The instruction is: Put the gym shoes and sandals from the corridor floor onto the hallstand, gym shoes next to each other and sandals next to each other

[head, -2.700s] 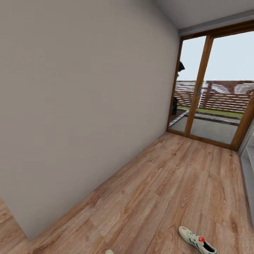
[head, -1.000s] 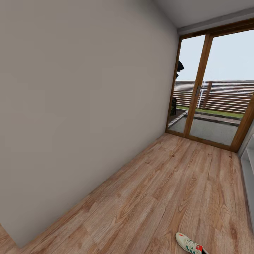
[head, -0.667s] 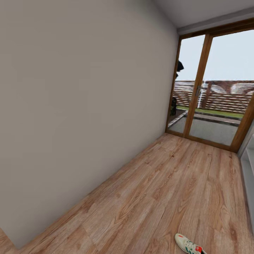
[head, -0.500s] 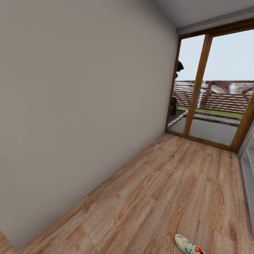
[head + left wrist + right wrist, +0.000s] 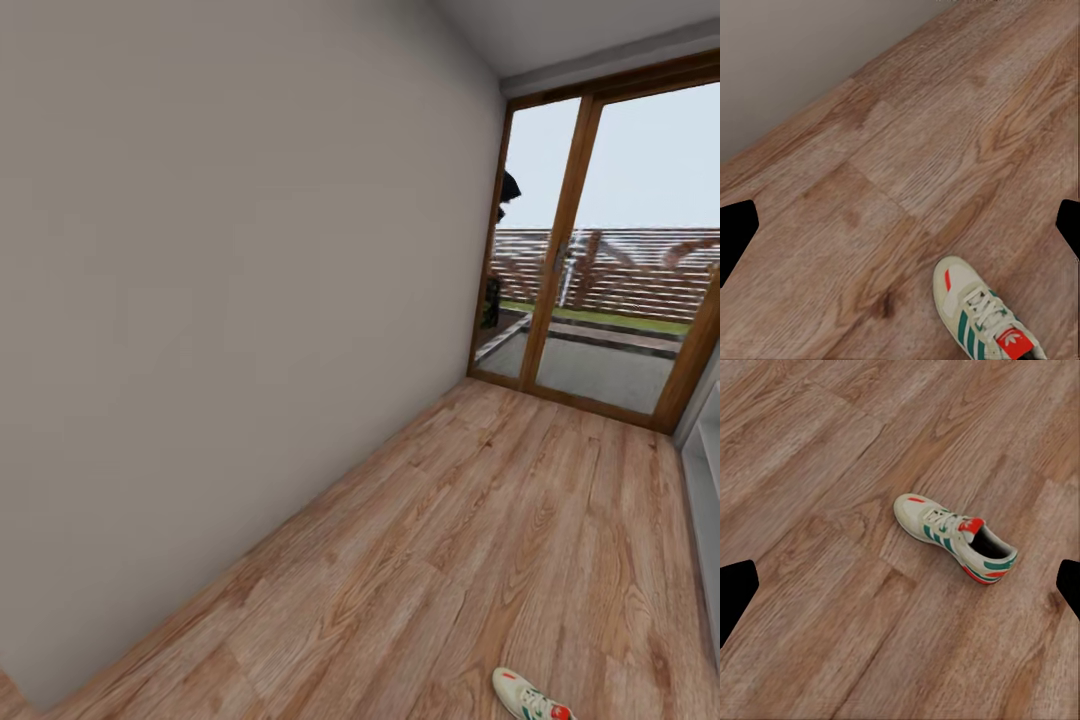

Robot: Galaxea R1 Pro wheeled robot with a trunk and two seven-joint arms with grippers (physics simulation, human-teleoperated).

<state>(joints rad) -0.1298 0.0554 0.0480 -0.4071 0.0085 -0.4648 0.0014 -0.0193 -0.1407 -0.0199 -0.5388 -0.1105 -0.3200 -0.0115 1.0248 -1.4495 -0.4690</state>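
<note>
I am facing a wood-plank corridor floor [image 5: 480, 540] that is running between a plain grey wall [image 5: 220, 300] and glazed doors [image 5: 600, 260]. One gym shoe [image 5: 955, 538] is lying upright on open floor, well clear of the wall. Both hands are wide open.

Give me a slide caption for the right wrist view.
A single gym shoe lies upright on the wood-plank corridor floor, nothing touching it.

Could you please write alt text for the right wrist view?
A single cream-white lace-up sneaker with green side stripes and red-orange patches lies upright on light brown wood-plank flooring. Both dark fingertips of the right hand frame the picture's edges, spread wide apart and holding nothing.
</note>
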